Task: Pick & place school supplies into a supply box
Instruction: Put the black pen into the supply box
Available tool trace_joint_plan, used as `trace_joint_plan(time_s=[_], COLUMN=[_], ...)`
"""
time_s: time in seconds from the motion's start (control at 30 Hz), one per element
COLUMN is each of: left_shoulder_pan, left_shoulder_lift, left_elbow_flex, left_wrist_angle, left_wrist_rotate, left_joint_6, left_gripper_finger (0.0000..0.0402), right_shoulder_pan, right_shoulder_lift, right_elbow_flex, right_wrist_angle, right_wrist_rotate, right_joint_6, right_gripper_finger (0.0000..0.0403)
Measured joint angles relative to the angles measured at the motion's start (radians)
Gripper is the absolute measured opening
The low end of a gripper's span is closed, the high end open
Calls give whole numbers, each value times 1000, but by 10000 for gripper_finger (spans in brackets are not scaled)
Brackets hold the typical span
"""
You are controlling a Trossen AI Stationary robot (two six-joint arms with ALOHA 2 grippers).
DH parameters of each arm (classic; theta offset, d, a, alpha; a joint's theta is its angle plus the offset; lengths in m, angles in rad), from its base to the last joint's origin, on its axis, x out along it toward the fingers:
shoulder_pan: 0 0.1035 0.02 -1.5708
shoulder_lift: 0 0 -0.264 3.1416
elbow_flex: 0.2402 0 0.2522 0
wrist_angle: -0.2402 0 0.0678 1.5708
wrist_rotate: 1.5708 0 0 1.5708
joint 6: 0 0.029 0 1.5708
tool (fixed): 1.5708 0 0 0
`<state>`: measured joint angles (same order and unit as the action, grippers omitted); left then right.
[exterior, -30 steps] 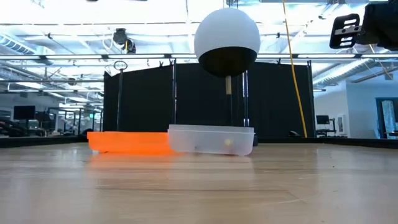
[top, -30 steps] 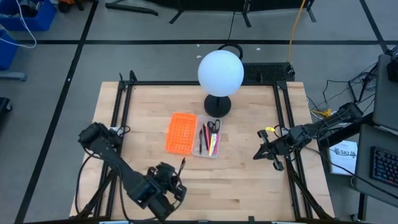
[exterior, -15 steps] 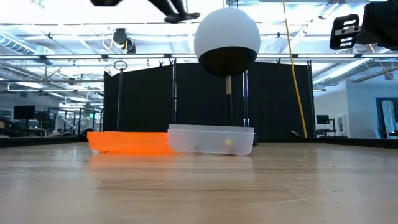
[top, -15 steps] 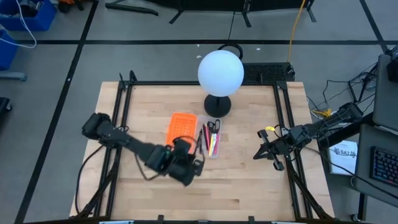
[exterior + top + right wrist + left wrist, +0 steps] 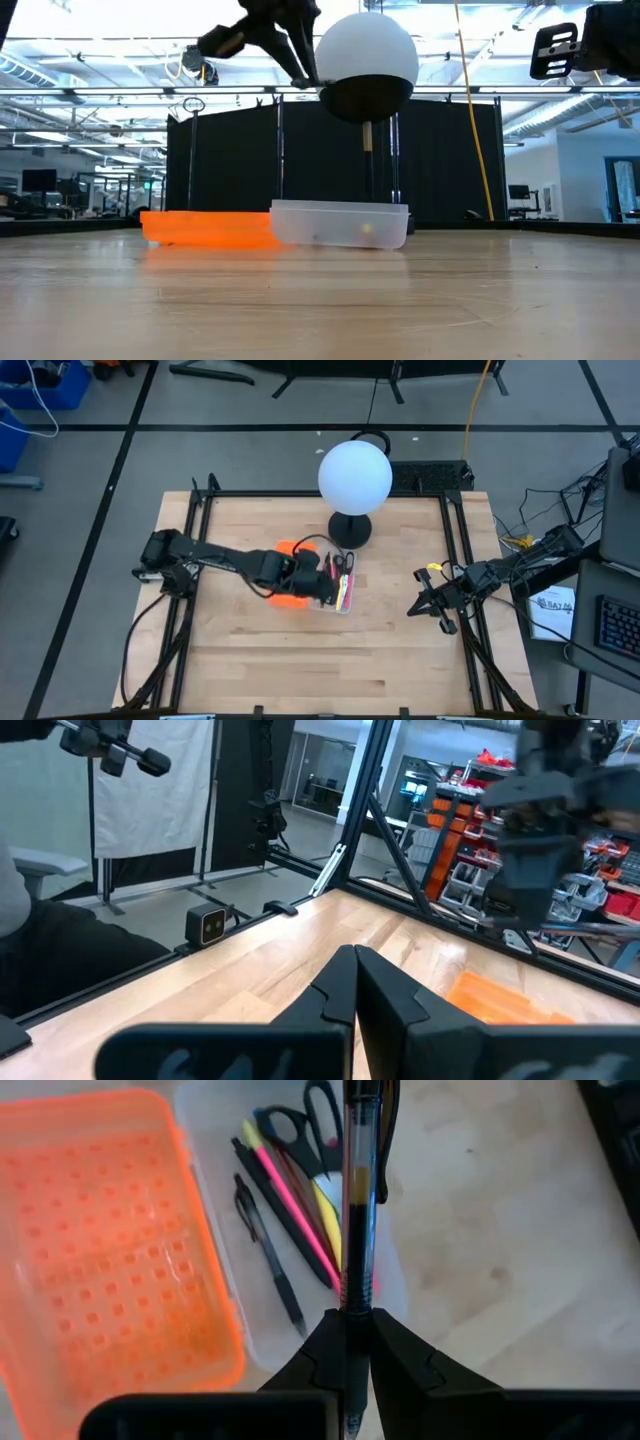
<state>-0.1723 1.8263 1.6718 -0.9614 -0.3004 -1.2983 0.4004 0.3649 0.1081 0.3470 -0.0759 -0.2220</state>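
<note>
The left arm reaches from the left of the frame toward the centre of the high view; its left gripper [image 5: 355, 1330] is closed on a pen [image 5: 357, 1200]; the right arm waits at the right side, its right gripper [image 5: 355, 982] closed and empty.

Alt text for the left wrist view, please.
The left gripper is shut on a pen, held above a clear box that holds scissors, pens and pencils. An orange perforated tray sits right beside the box on the wooden table.
</note>
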Motion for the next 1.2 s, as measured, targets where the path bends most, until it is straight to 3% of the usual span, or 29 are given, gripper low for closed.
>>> trace_joint_plan(time_s=[0.5, 1.2], left_shoulder_pan=[164, 208], left_shoulder_lift=[166, 344], left_elbow_flex=[1, 1], left_wrist_angle=[98, 137], left_wrist_rotate=[206, 293], left_joint_6=[153, 136], left_gripper_finger=[30, 30], right_shoulder_pan=[0, 0], right_shoulder_lift=[0, 0], right_elbow_flex=[0, 0], right_wrist_angle=[0, 0], right_wrist_rotate=[1, 1], right_joint_6=[-6, -7], right_gripper_finger=[0, 0])
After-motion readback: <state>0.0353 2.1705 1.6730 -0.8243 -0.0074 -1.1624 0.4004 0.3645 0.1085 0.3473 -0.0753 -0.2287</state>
